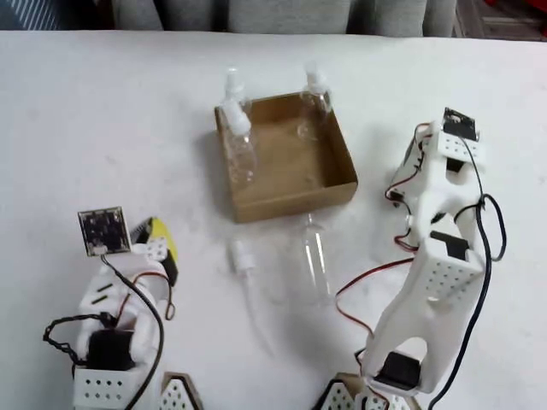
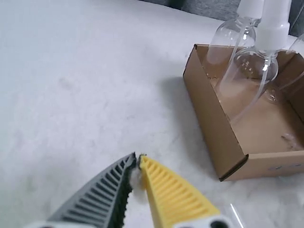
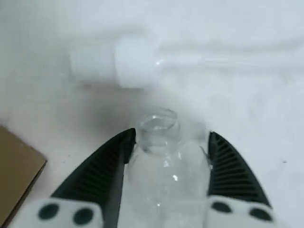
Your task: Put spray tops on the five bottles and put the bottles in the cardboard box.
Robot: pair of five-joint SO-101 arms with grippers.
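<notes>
Straddling an uncapped bottle (image 3: 166, 166) lying on the worktop (image 1: 102, 111) by the box (image 1: 295, 201), our right gripper (image 3: 171, 137) stands wide; the left gripper (image 2: 137, 164) is pinched empty. We judge the bottle light, slick, thin-walled: grip its shoulder gently.

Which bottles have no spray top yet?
The bottle lying on the table before the box and the one between the right gripper's fingers: their necks are open. The three in the box wear white tops.

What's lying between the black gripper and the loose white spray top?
An uncapped bottle, its open mouth toward the spray top. The right wrist view shows it between the fingers of the open right gripper.
</notes>
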